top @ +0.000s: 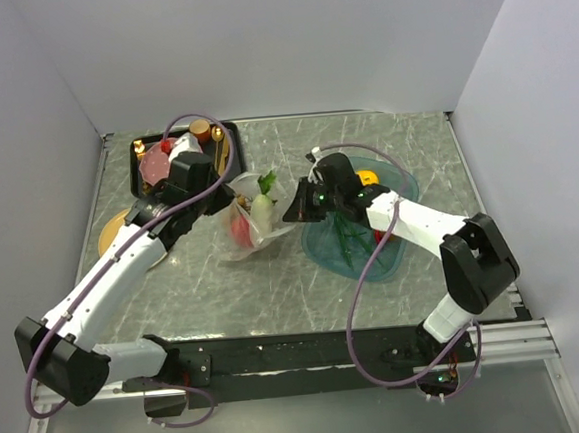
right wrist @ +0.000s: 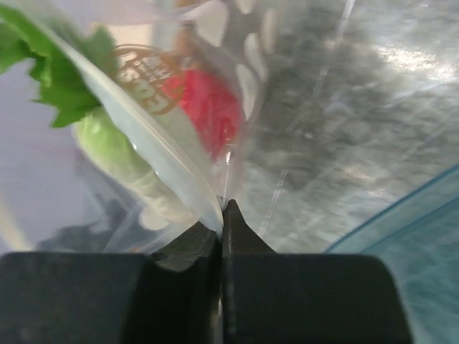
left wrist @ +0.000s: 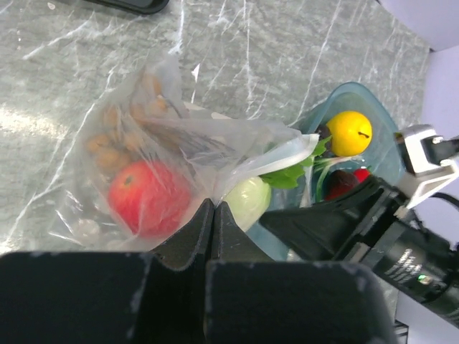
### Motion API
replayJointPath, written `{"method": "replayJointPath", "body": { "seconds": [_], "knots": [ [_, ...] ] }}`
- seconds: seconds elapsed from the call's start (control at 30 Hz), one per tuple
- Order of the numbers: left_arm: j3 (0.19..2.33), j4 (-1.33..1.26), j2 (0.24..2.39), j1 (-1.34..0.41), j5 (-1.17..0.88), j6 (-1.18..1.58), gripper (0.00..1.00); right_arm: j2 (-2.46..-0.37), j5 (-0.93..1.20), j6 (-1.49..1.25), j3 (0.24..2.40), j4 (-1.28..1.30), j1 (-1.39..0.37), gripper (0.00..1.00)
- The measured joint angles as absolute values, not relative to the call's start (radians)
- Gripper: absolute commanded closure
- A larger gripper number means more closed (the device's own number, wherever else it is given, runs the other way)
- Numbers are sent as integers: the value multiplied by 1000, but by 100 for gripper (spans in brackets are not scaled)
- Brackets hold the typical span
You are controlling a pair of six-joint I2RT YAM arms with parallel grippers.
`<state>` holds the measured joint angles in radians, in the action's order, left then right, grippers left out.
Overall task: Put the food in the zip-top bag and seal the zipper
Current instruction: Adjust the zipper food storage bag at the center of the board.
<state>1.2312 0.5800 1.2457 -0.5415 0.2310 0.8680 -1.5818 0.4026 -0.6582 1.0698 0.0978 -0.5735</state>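
The clear zip-top bag (top: 247,230) is held up over the table between both arms. Inside it are the red apple (left wrist: 147,197), the brown nut cluster (left wrist: 115,147) and the white oblong piece (left wrist: 247,201) with green leaves (left wrist: 290,175) at the mouth. My left gripper (left wrist: 214,204) is shut on the left side of the bag's mouth. My right gripper (right wrist: 224,209) is shut on the bag's mouth by the whitish zipper (right wrist: 154,143). The yellow-orange fruit (left wrist: 348,132) and the red chili (left wrist: 348,180) lie in the teal tray (top: 398,258).
A black tray (top: 237,158) at the back left holds a pink plate (top: 155,167) and a brown cup (top: 200,129). A yellow disc (top: 113,230) lies under my left arm. Green stems (top: 349,234) lie in the teal tray. White walls enclose three sides.
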Motion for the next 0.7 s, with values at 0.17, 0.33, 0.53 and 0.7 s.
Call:
{"method": "replayJointPath", "body": {
  "seconds": [0.17,0.33,0.53,0.7],
  "knots": [
    [1270,645,1248,-542,253,852,99,-1509,292,-627,1132,221,-583,100],
    [1355,646,1274,-514,266,834,99,-1473,287,-574,1368,332,-586,100],
    [1361,622,1365,-626,255,830,99,-1538,193,-503,1427,381,-699,100],
    [1363,650,1330,-647,279,829,99,-1577,158,-485,1465,514,-706,100]
  ]
}}
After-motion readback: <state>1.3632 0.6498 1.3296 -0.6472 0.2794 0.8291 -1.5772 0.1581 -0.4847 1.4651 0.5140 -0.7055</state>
